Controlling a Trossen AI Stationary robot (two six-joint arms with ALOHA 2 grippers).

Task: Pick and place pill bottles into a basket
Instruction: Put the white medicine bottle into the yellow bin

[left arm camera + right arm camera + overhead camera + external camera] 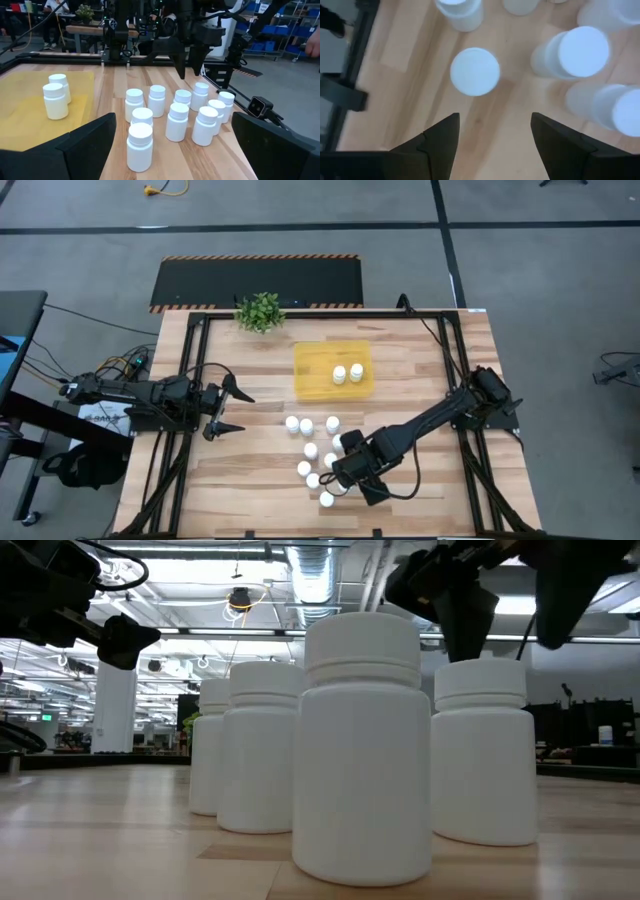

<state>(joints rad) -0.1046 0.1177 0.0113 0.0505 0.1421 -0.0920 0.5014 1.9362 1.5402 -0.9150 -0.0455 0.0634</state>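
Pill bottles (318,455) stand upright in a loose cluster on the wooden table (420,370), just near-side of the yellow basket (312,375); we count about nine there. Two more bottles (347,373) sit inside the basket, close together toward its right half. We see all white bodies and white caps, and no label or writing on any of them.

Right arm reaches from the table's right edge diagonally toward the cluster, wrist bent down. Right gripper (492,132) hovers above the cluster's near end, pointing straight down, fingers spread apart and holding nothing. One single bottle (475,71) stands just ahead of the fingertips, cap facing the wrist camera.

Left arm lies low and stretched out well left of the basket. Left gripper (228,408) faces the cluster, fingers wide apart, empty, clear of every bottle.

A small green plant (260,311) sits at the far edge, left of the basket.
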